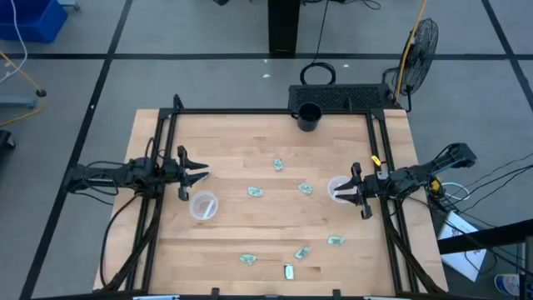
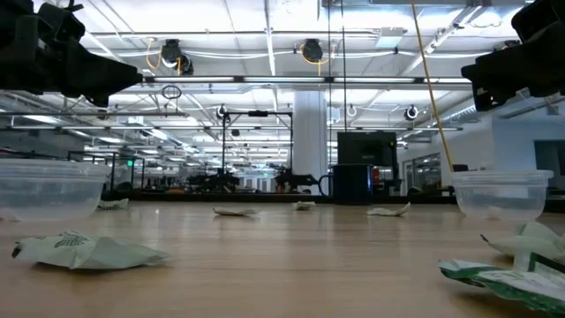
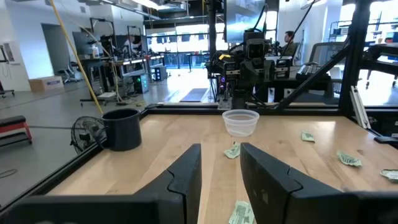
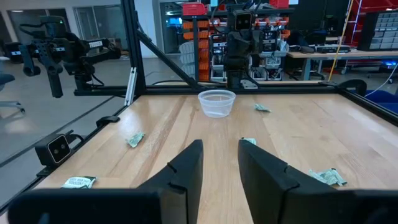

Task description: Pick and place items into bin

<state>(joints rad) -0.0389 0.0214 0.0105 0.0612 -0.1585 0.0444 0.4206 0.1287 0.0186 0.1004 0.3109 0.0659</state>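
Note:
Several tiny pale green crinkled items lie scattered on the wooden table, among them one [image 1: 256,192] at mid-table, one [image 1: 278,165] farther back and one [image 1: 288,271] near the front edge. Two clear cups stand upright on the table: one [image 1: 203,205] just near-side of my left gripper [image 1: 198,174], the other [image 1: 340,189] right at the tips of my right gripper [image 1: 348,190]. Both grippers are open, hover above the table and point toward its middle. The left wrist view shows open fingers [image 3: 221,180] with an item [image 3: 232,150] ahead; the right wrist view shows the same [image 4: 221,174].
A black cup [image 1: 308,117] stands at the far edge, also seen in the left wrist view [image 3: 122,129]. Dark frame rails [image 1: 158,167] run along the table's left and right sides. A fan [image 1: 420,42] stands off the far right corner. Bare wood [image 1: 250,225] lies between the items.

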